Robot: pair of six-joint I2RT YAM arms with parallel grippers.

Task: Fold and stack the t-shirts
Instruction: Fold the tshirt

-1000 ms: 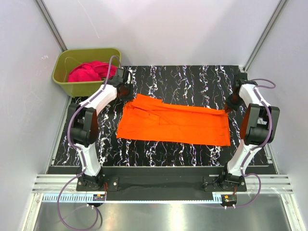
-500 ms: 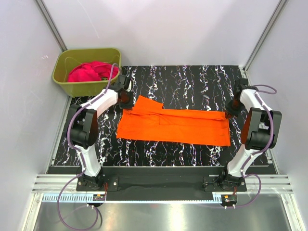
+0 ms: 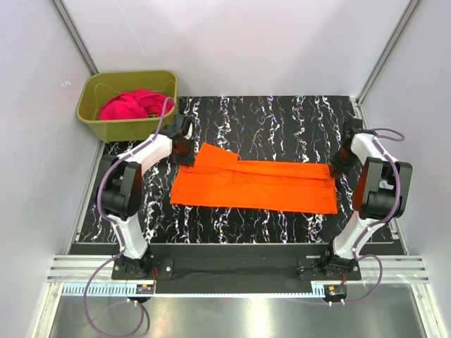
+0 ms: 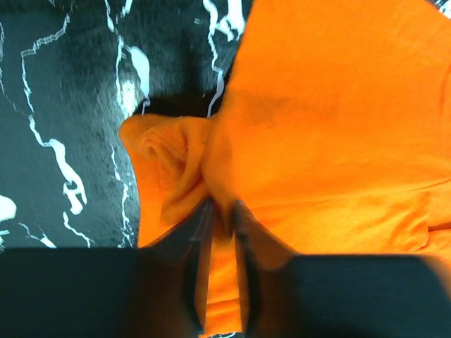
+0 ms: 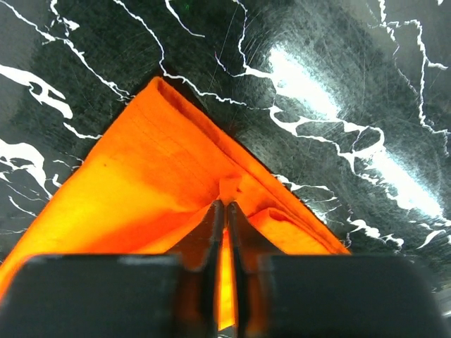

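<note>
- The tabletop (image 3: 282, 116), black with white veining, carries the orange t-shirt (image 3: 254, 184) near its middle. The shirt lies as a long flat band with its long axis running left to right, and it spans the gap between the two arms.
- The orange cloth looks doubled over lengthwise. It is smooth and layered, with a crease line along its length. The near edge is fairly straight, and a flap juts toward the back at the far-left corner.
- The olive-green tub (image 3: 127, 130) stands at the far-left corner, just beyond the left arm and well apart from the right arm.
- The magenta t-shirt (image 3: 130, 105) lies crumpled inside the tub, not yet folded.
- The right end effector (image 5: 224, 205) sits at the shirt's far-right corner, and the band stretches away to its left. Its fingers are pressed together, pinching a thin ridge of orange cloth.
- The left end effector (image 4: 222, 208) sits at the far-left corner, and the band runs off to its right. Its fingers stand slightly parted with bunched orange cloth between them, but I cannot tell whether they grip it.
- Each arm holds its own end, so neither is nearer. The coming fold probably carries one end along the long axis toward the other.
</note>
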